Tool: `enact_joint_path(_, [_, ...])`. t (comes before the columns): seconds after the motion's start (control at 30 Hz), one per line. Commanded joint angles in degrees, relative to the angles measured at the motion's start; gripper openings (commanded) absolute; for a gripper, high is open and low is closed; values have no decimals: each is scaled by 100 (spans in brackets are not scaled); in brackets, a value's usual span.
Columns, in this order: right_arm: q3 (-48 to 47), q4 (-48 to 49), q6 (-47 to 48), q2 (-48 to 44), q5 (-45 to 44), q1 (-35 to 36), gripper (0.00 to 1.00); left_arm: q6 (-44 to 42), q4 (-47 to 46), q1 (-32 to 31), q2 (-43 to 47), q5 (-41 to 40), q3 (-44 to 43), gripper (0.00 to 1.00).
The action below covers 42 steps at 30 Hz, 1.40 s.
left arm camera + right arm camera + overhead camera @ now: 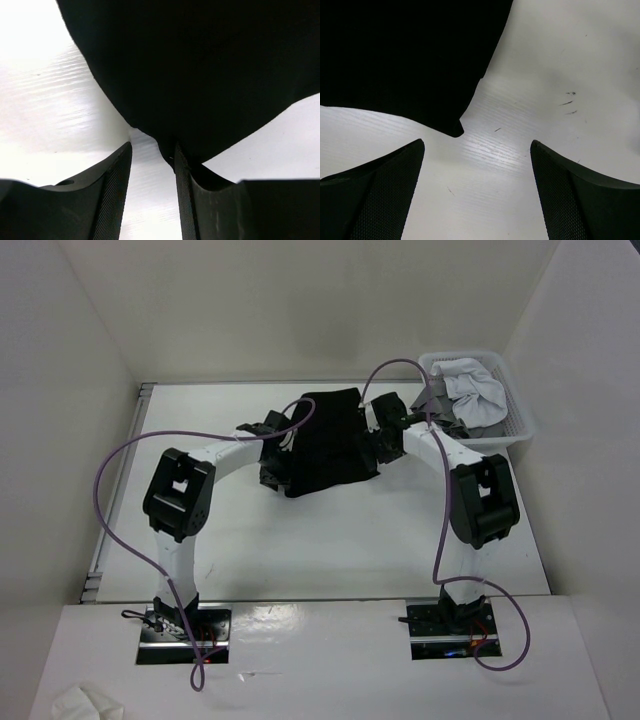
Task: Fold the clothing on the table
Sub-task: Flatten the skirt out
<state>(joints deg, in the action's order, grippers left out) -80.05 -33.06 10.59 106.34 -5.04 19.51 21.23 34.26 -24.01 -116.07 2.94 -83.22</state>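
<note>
The clothing (325, 445) looks partly folded but uneven. Its edge is just ahead of the half-open left gripper (152, 147); the right gripper (477, 143), wide open, holds nothing.

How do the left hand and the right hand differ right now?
The left hand has its fingers narrowly apart; the right hand is spread wide. An edge of the garment reaches the left hand's fingertips; the right hand has only table between its fingers, a garment corner just ahead. Both are low over the table beside the garment, neither shut.
</note>
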Motion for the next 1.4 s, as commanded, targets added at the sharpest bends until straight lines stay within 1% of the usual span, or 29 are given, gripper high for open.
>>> enact_joint_path(0.0, [104,282,-180,53,99,9,90,21,-86,-60,-73,172,43,47])
enact_joint_path(0.33, [472,449,-233,405,328,9,89,-32,-33,-60,-126,286,-19,44])
enact_joint_path(0.43, [473,502,-233,457,381,9,86,-84,-33,-60,-126,286,-19,42])
enact_joint_path(0.5, [473,502,-181,528,486,9,83,-137,-33,-60,-126,286,-19,39])
enact_joint_path(0.57, [473,554,-180,580,538,9,82,-137,-33,-60,-126,338,-19,38])
enact_joint_path(0.73, [34,239,-128,642,758,-44,82,-190,-33,-60,-13,339,-72,38])
enact_joint_path(0.8, [-168,11,47,485,977,-44,82,-190,-33,-60,-12,339,-72,38])
enact_joint_path(1.0, [-221,9,128,334,1040,-44,84,-190,-86,-60,-12,286,-10,38])
enact_joint_path(1.13, [-169,63,128,614,1040,-96,84,-243,-86,-60,-12,286,-10,38])
enact_joint_path(1.17, [-169,141,128,615,988,-96,81,-243,-86,-60,-12,234,-10,38])
enact_joint_path(1.23, [50,387,128,686,839,-96,80,-243,-86,-60,-12,233,-10,38])
enact_joint_path(1.37, [121,502,128,756,838,-148,74,-295,-86,-60,-65,233,-10,38])
